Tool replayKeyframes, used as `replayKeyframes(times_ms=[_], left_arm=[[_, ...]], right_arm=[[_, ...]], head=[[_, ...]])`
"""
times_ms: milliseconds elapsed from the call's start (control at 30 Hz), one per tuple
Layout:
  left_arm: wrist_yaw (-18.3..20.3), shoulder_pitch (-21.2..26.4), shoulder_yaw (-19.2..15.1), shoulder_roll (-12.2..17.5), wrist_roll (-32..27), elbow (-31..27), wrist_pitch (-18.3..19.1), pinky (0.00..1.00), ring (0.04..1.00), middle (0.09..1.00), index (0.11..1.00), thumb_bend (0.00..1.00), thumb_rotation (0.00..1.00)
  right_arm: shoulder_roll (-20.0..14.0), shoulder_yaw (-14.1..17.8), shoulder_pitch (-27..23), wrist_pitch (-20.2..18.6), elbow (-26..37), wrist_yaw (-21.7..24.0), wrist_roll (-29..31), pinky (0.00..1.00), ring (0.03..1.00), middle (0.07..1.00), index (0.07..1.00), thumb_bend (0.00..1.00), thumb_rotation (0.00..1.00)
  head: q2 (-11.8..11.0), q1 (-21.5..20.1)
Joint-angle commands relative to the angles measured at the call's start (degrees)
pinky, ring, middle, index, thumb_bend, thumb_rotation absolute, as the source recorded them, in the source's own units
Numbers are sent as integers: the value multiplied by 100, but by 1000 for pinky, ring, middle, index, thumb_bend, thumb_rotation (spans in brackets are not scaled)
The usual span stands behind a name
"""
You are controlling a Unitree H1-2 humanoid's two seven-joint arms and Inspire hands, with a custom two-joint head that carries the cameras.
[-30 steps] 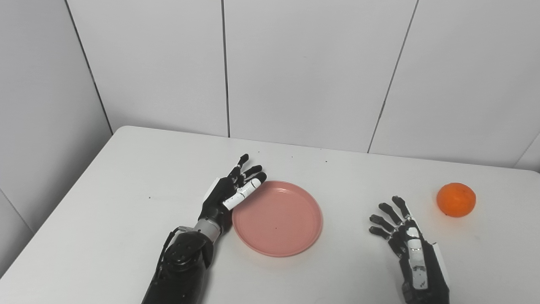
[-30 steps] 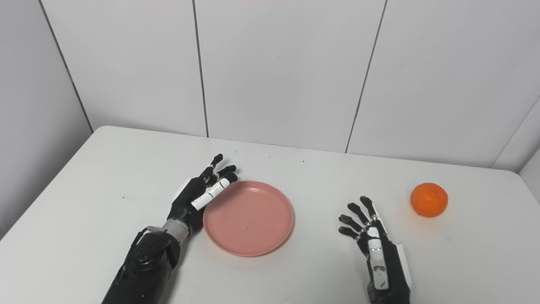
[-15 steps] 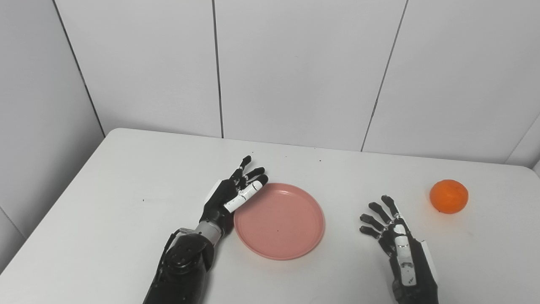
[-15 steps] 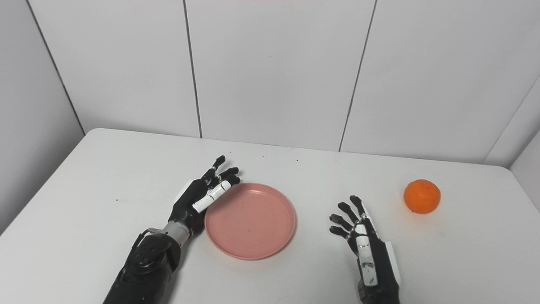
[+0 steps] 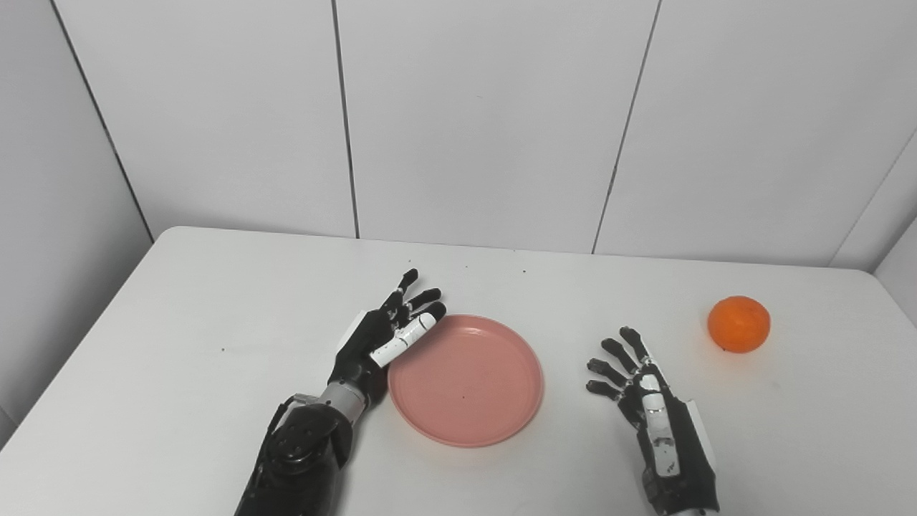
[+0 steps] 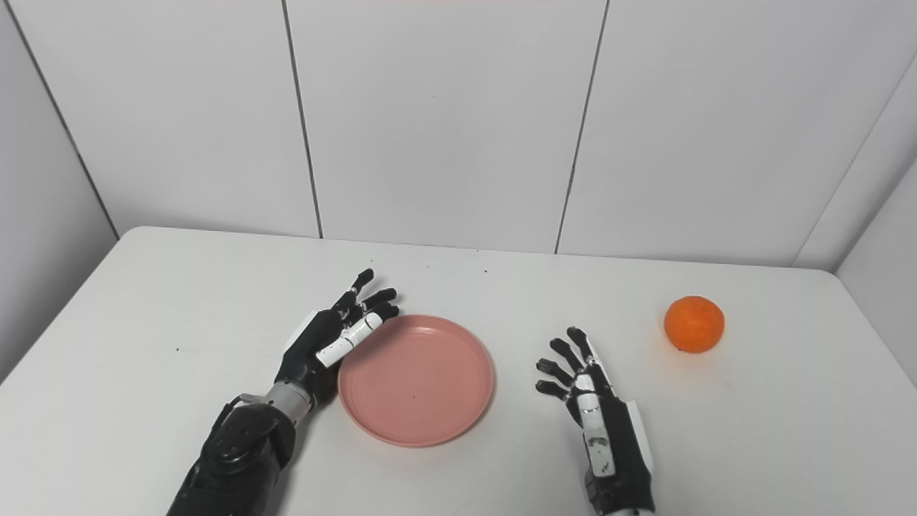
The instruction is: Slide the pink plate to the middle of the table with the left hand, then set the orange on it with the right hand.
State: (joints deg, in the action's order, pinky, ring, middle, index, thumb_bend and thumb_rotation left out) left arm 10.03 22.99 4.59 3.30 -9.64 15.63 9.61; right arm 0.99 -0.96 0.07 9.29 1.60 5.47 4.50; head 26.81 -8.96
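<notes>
A round pink plate [image 5: 466, 380] lies flat near the middle of the white table [image 5: 179, 315]; it also shows in the right eye view [image 6: 415, 378]. My left hand [image 5: 383, 337] is open, fingers spread, resting against the plate's left rim. An orange [image 5: 738, 324] sits on the table at the far right, also in the right eye view [image 6: 693, 324]. My right hand [image 5: 645, 390] is open and empty, fingers spread, between the plate and the orange, apart from both.
White panelled walls [image 5: 487, 122] close in behind the table and at the left. The table's right edge [image 5: 892, 301] runs close to the orange.
The whole picture has shifted left, so the camera has turned right. The plate has slid right on the table; the orange lies as before. My left hand has moved right with the plate.
</notes>
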Motion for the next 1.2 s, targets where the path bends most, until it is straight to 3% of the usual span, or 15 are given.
replayKeyframes(times_ms=[0,533,967,1167], left_arm=[[166,140,82,-83,5,55,156,888,847,885,1000,769,446],[322,133,-8,-34,-65,151,183,890,864,906,1000,726,427],[372,145,-43,-59,-74,271,64,901,880,916,1000,733,439],[364,128,-150,-7,-128,202,110,902,884,913,1000,733,439]], right_arm=[[140,-83,267,-99,-274,-51,20,740,799,876,933,770,979],[319,-110,255,-166,-287,-251,-91,718,783,868,920,787,942],[228,-93,275,-38,-339,-229,-85,732,788,891,933,771,949],[197,-38,291,238,-34,-626,-714,725,780,915,921,718,956]], head=[[5,-54],[-22,-690],[-69,-691],[-51,-690]])
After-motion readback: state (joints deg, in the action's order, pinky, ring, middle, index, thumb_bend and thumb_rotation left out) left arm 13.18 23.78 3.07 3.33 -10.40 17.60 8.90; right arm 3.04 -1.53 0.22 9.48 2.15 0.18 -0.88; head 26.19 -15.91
